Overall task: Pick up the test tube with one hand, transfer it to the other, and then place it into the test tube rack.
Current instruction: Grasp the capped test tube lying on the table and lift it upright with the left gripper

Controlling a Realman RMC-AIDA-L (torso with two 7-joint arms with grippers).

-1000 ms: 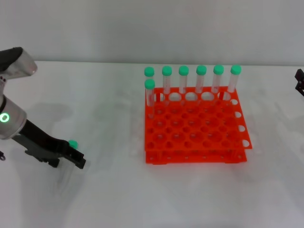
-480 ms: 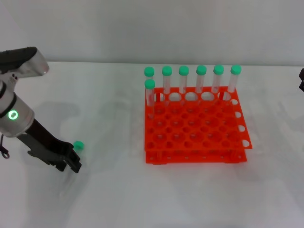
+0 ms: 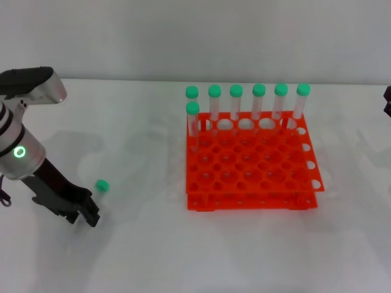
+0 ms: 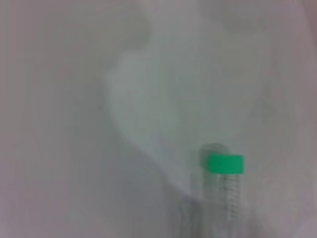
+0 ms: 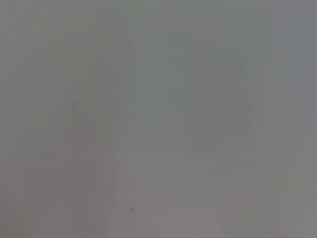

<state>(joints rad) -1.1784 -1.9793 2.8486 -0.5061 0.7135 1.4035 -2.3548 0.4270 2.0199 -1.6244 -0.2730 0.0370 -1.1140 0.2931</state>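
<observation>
Green-capped, the test tube [image 3: 99, 186] lies flat on the worktop [image 3: 140, 244] just beside my left gripper [image 3: 90, 217], ready for pickup; my fingers there are half open; whether they are closing, I cannot tell; my right gripper [image 3: 387, 101] waits far off.

Seven green-capped tubes [image 3: 247, 104] upright in holes of an orange-red grid: six in a row along the far edge, one more just nearer at the left end, all upon a plain white table [image 3: 153, 244] before a pale wall [image 3: 195, 36].

eight test tubes [image 3: 214, 102], one rack [image 3: 250, 168]
</observation>
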